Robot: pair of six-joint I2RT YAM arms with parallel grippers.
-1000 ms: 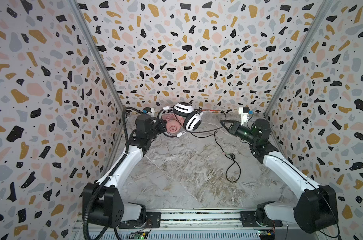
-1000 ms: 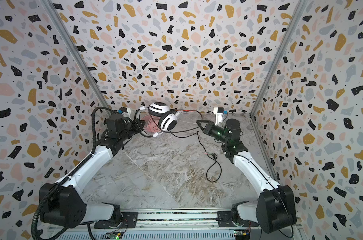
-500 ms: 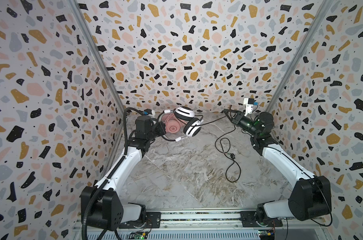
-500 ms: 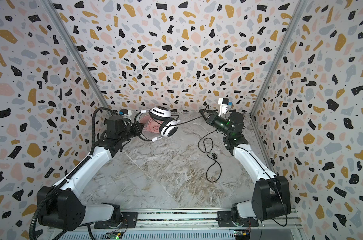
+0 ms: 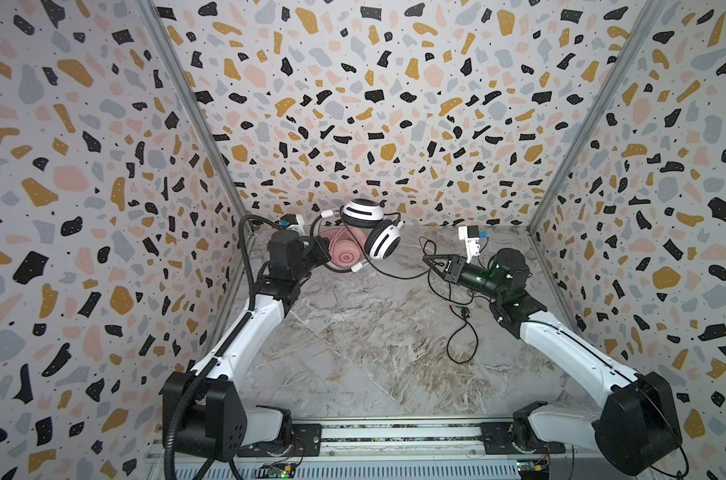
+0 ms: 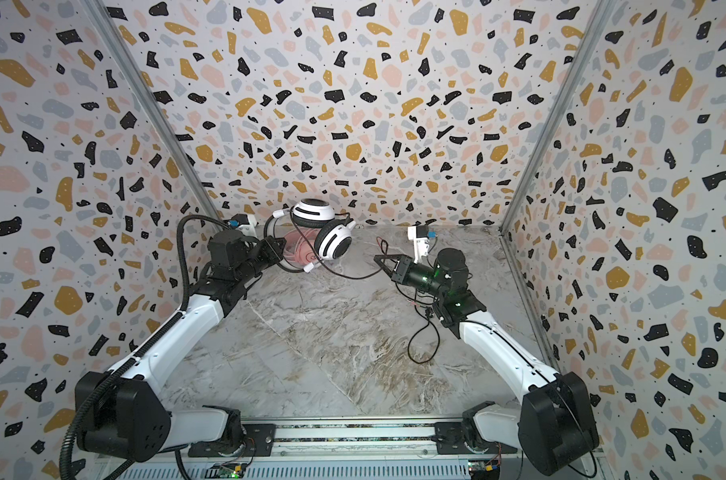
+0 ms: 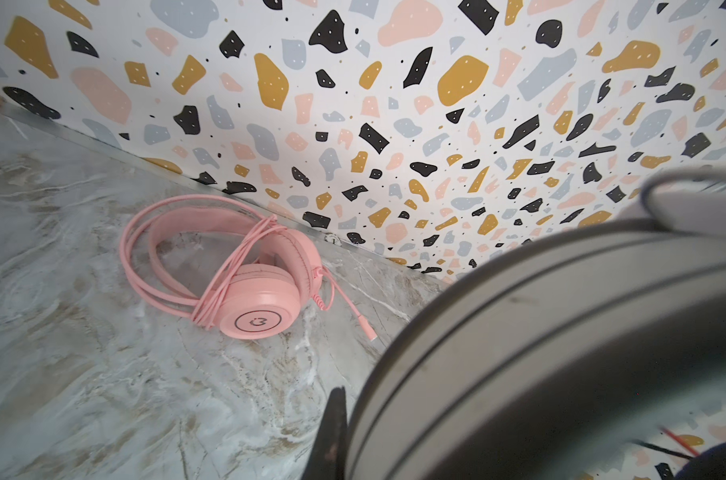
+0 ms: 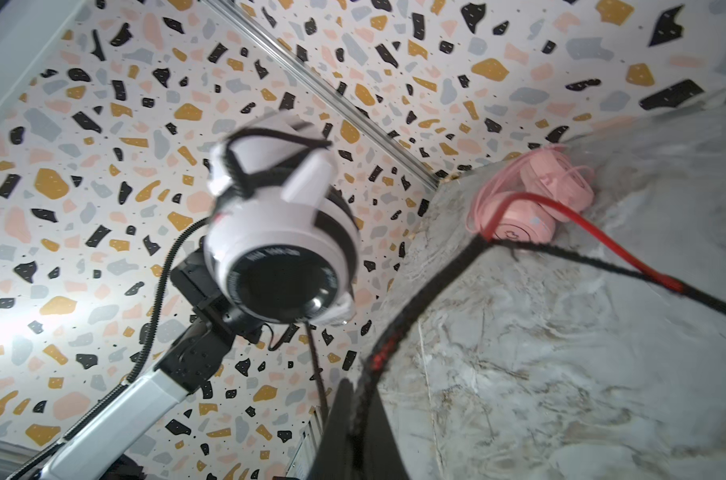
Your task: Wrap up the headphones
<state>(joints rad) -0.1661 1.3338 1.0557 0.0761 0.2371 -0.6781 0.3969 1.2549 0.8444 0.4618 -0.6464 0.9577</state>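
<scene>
Black cord [image 8: 465, 254] crossing in front of pink headset [image 7: 261, 299] on counter [image 5: 353, 353].
I'm clamping left fingers [image 7: 334, 432] on white headset [image 5: 380, 243], right fingers [image 8: 340, 436] on that cord.

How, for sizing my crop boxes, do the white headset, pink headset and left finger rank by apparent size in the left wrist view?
1. white headset: fills much of the frame, but is closest to the camera.
2. pink headset
3. left finger: a dark sliver, cut by the frame edge.
</scene>
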